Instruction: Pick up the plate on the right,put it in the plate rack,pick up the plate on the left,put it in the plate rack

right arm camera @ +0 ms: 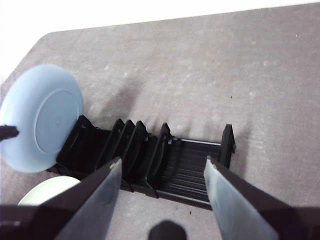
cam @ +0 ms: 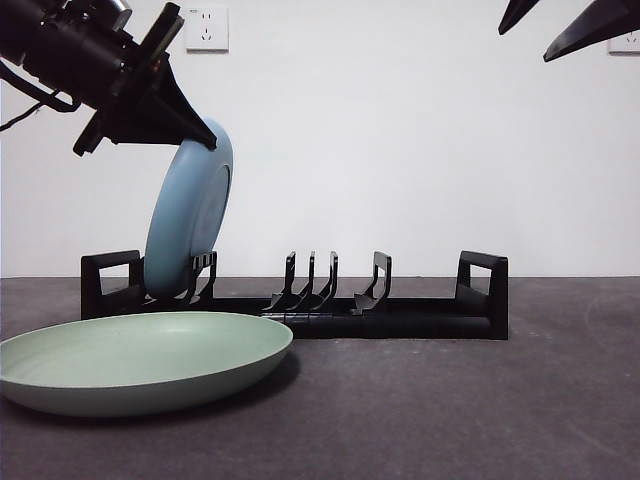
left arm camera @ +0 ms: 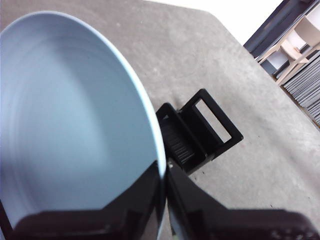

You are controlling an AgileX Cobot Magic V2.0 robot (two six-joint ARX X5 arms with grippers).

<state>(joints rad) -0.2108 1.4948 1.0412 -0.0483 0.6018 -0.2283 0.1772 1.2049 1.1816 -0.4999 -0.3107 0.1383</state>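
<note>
Your left gripper (cam: 200, 135) is clamped on the blue plate (cam: 188, 222), slotting it into the plate rack (cam: 300, 300) — release next — the right gripper (right arm camera: 162, 167) waits agape

I find no readable text, labels, brands or numbers in any view. Wall socket (cam: 206, 28) upper left of front view: plain white faceplate, any marking too small to read. Second socket plate (cam: 627, 41) at right edge: likewise blank.
</note>
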